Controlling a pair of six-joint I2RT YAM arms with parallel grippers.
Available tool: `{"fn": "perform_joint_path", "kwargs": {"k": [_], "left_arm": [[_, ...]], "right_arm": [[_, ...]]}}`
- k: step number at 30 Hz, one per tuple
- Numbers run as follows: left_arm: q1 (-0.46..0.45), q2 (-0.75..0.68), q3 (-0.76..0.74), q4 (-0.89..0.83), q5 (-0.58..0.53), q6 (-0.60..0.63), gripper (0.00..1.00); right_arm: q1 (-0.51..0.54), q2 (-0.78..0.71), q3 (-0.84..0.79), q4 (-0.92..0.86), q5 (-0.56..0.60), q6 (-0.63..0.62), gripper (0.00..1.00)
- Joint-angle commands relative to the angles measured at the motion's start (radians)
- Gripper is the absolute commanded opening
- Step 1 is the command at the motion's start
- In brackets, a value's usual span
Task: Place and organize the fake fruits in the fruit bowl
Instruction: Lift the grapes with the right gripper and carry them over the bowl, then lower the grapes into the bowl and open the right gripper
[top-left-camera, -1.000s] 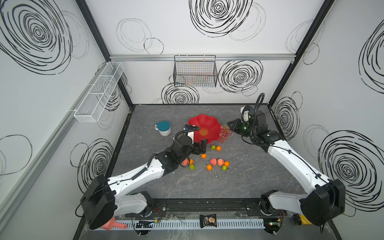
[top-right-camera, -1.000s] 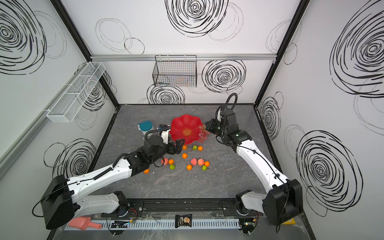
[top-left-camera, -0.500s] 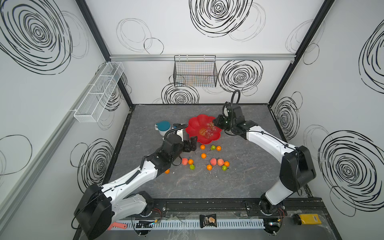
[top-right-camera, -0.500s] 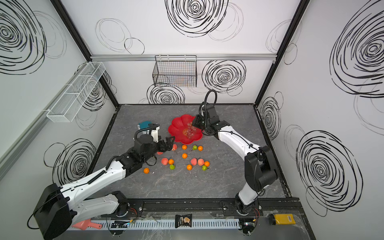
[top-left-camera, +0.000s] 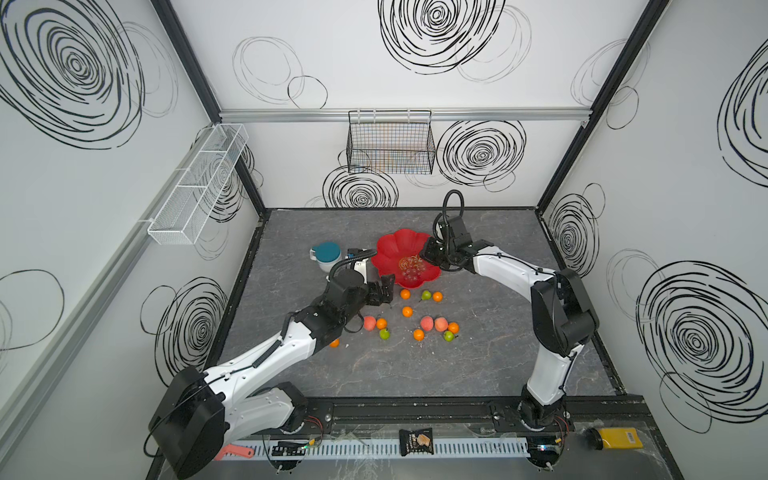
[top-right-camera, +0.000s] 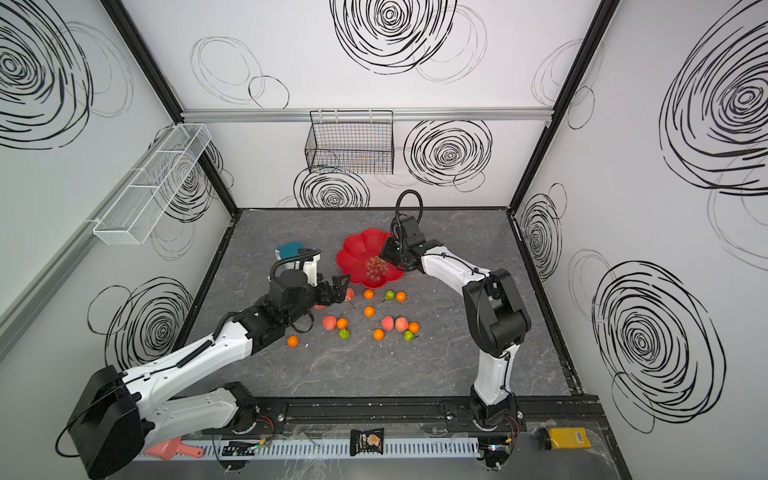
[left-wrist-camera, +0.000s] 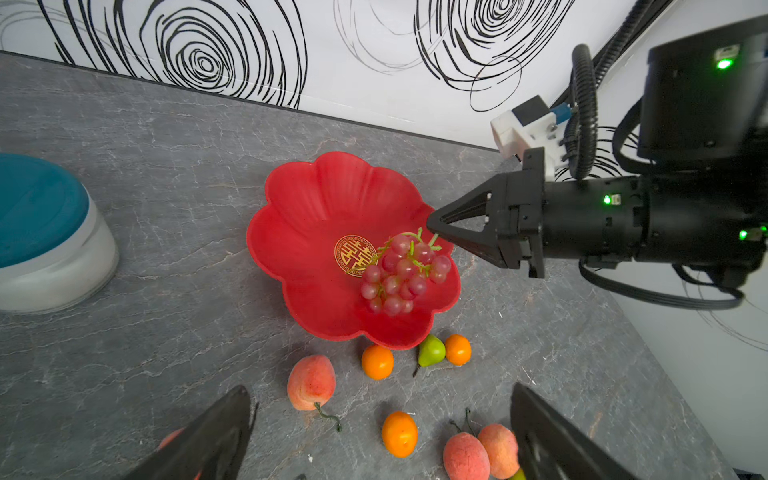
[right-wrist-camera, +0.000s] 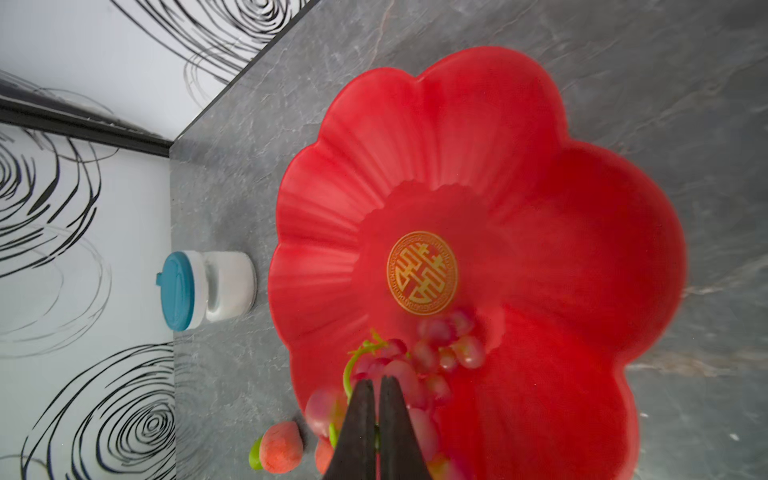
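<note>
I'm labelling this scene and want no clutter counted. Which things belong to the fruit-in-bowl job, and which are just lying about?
Part of the job: red bowl, grape bunch in it, oranges, peaches and pears loose on the table.

Just lying about: mug with teal lid, wire basket, white mesh rack, snack packet, yellow bottle, pink tool.

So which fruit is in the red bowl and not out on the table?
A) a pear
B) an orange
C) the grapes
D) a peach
C: the grape bunch is inside the rim of the red bowl, its stem pinched in the right claw, while the oranges, pears and peaches all lie on the table.
</note>
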Motion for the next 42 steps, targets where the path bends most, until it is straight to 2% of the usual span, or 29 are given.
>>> {"fn": "perform_joint_path", "kwargs": {"k": [1,9,20,27,35,42], "left_arm": [[0.003,0.021,-0.003,0.011,0.025,-0.008,0.99],[-0.007,0.062,0.01,0.019,0.056,-0.008,0.99],[-0.009,0.102,0.034,0.0,0.042,-0.014,1.0],[-0.009,0.131,0.056,-0.005,0.071,-0.01,0.99],[-0.009,0.148,0.064,0.0,0.097,-0.009,1.0],[-0.01,0.111,0.067,-0.019,0.085,-0.008,1.0]], "right_arm": [[-0.03,0.029,0.039,-0.053,0.053,0.006,0.0],[-0.076,0.073,0.062,-0.064,0.05,-0.014,0.0],[-0.109,0.151,0.14,-0.095,0.034,-0.041,0.0],[-0.112,0.151,0.155,-0.133,0.122,-0.045,0.0],[-0.112,0.152,0.168,-0.146,0.122,-0.068,0.12],[-0.113,0.091,0.175,-0.162,0.137,-0.098,0.32]]}}
